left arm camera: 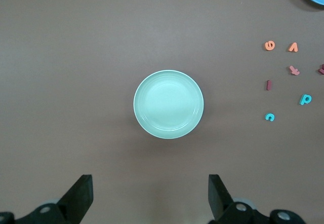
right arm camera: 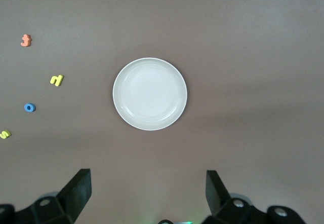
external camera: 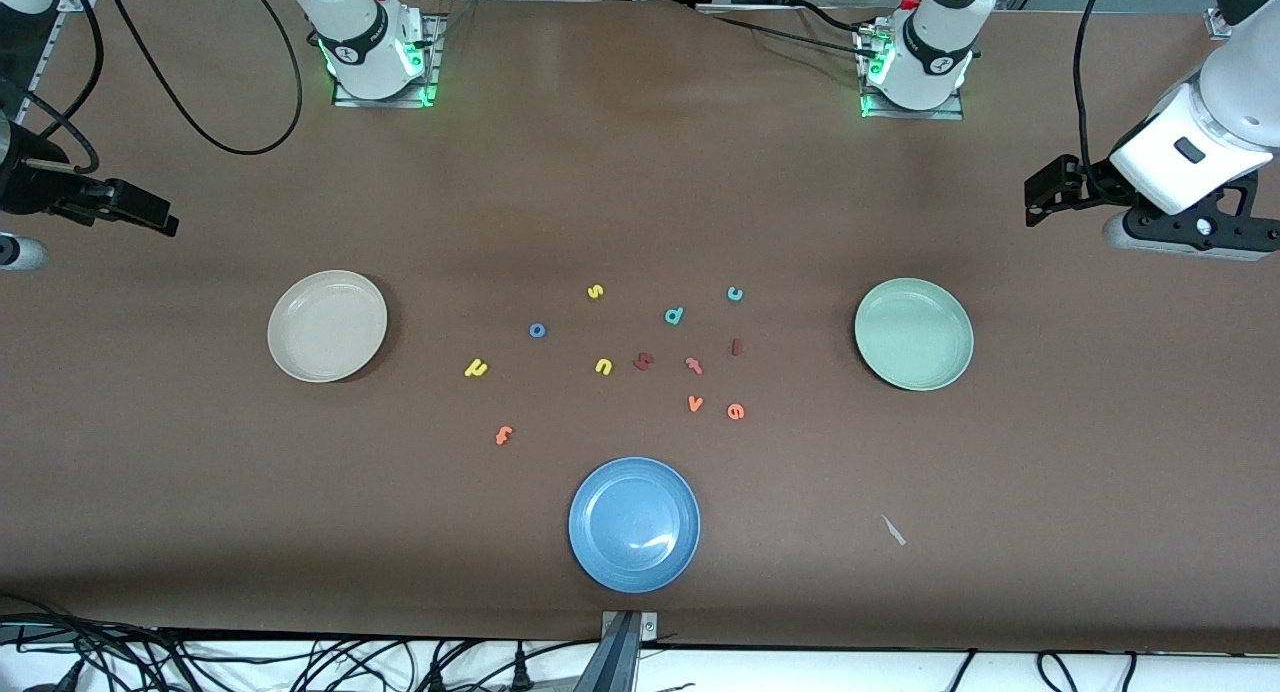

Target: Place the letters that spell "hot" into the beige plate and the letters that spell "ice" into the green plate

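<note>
The beige plate (external camera: 327, 325) (right arm camera: 150, 94) lies toward the right arm's end and the green plate (external camera: 913, 333) (left arm camera: 168, 104) toward the left arm's end, with nothing on either. Between them lie the yellow h (external camera: 476, 369) (right arm camera: 56, 80), blue o (external camera: 537, 330) (right arm camera: 30, 107), orange hooked t (external camera: 503, 434) (right arm camera: 26, 40), dark red i (external camera: 736, 347) (left arm camera: 269, 85), teal c (external camera: 734, 294) (left arm camera: 270, 116) and orange e (external camera: 735, 411) (left arm camera: 270, 45). My right gripper (external camera: 125, 207) (right arm camera: 149, 196) hangs open beside the beige plate. My left gripper (external camera: 1048, 187) (left arm camera: 151, 198) hangs open beside the green plate.
A blue plate (external camera: 634, 523) sits near the front edge. Other loose letters lie among the rest: yellow s (external camera: 595, 292), yellow u (external camera: 603, 366), teal d (external camera: 674, 316), orange v (external camera: 695, 403), a dark red letter (external camera: 643, 361) and a salmon one (external camera: 694, 365). A small pale scrap (external camera: 893, 530) lies nearer the camera than the green plate.
</note>
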Action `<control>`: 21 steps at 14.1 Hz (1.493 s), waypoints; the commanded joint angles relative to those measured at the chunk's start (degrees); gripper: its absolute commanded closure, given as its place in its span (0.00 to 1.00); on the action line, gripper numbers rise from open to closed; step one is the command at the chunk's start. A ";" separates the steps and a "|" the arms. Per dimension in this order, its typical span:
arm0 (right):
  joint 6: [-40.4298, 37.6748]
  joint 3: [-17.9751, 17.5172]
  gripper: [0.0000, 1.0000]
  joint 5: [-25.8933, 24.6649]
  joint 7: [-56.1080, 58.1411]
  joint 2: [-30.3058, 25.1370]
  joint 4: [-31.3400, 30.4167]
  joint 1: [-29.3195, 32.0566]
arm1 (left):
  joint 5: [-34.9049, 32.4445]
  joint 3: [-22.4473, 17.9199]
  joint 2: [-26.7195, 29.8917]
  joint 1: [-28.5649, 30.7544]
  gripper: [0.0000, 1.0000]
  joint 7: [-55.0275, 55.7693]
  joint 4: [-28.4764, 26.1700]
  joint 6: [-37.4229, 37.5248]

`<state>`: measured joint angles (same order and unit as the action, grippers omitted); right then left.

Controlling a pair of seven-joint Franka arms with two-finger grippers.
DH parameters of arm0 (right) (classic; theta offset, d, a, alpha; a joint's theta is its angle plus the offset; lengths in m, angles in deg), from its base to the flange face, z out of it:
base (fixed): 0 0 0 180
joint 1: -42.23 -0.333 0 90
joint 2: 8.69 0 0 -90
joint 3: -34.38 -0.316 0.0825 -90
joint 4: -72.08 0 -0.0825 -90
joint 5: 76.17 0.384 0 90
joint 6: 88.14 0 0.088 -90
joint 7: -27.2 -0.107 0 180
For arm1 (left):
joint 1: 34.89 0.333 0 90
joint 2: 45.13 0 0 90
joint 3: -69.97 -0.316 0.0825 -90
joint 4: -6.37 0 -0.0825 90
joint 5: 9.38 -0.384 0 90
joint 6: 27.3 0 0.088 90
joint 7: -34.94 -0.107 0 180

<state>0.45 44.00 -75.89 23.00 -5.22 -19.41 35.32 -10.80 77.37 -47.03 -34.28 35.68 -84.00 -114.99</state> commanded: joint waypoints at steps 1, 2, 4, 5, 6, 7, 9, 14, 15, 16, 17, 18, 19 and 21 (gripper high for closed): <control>-0.34 0.05 0.00 -0.02 0.77 -0.30 -0.17 0.14 | 0.46 -0.11 0.06 -0.26 0.00 0.05 1.08 1.11; -0.34 0.05 0.00 -0.02 0.77 -0.30 -0.17 0.14 | 0.46 -0.11 0.06 -0.26 0.00 0.05 1.08 1.11; -0.34 0.05 0.00 -0.02 0.77 -0.30 -0.17 0.14 | 0.46 -0.11 0.06 -0.26 0.00 0.05 1.08 1.11; -0.34 0.05 0.00 -0.02 0.77 -0.30 -0.17 0.14 | 0.46 -0.11 0.06 -0.26 0.00 0.05 1.08 1.11; -0.34 0.05 0.00 -0.02 0.77 -0.30 -0.17 0.14 | 0.46 -0.11 0.06 -0.26 0.00 0.05 1.08 1.11; -0.34 0.05 0.00 -0.02 0.77 -0.30 -0.17 0.14 | 0.46 -0.11 0.06 -0.26 0.00 0.05 1.08 1.11; -0.34 0.05 0.00 -0.02 0.77 -0.30 -0.17 0.14 | 0.46 -0.03 0.06 -0.35 0.00 0.05 1.08 1.11; -0.34 0.05 0.00 -0.02 0.77 -0.30 -0.17 0.14 | 0.46 0.50 0.06 -0.26 0.00 0.05 1.08 1.29; -0.34 0.05 0.00 -0.02 0.77 -0.30 -0.26 0.14 | 0.46 1.02 0.06 -0.18 0.00 0.05 1.08 1.29; -0.43 0.05 0.00 -0.02 0.77 -0.30 -0.26 0.14 | 0.46 1.03 0.06 -0.18 0.00 0.05 1.08 1.29; -0.43 0.05 0.00 -0.02 0.77 -0.30 -0.26 0.31 | 0.46 1.03 0.06 -0.18 0.00 0.05 1.08 1.20; -0.43 0.05 0.00 -0.02 0.77 -0.30 -0.26 0.31 | 0.46 1.12 0.06 -0.26 0.00 0.05 1.08 1.29; -0.43 0.13 0.00 -0.02 0.77 -0.30 -0.26 0.31 | 0.37 1.12 0.06 -0.26 0.00 0.05 1.08 1.29; -0.43 0.05 0.00 -0.02 0.77 -0.30 -0.26 0.31 | 0.46 1.12 0.06 -0.26 0.00 0.05 1.08 1.29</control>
<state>0.41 44.12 -75.89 23.03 -5.22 -19.42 35.36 -10.80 78.54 -47.03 -34.30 35.68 -84.00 -114.86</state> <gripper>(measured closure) 0.000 0.000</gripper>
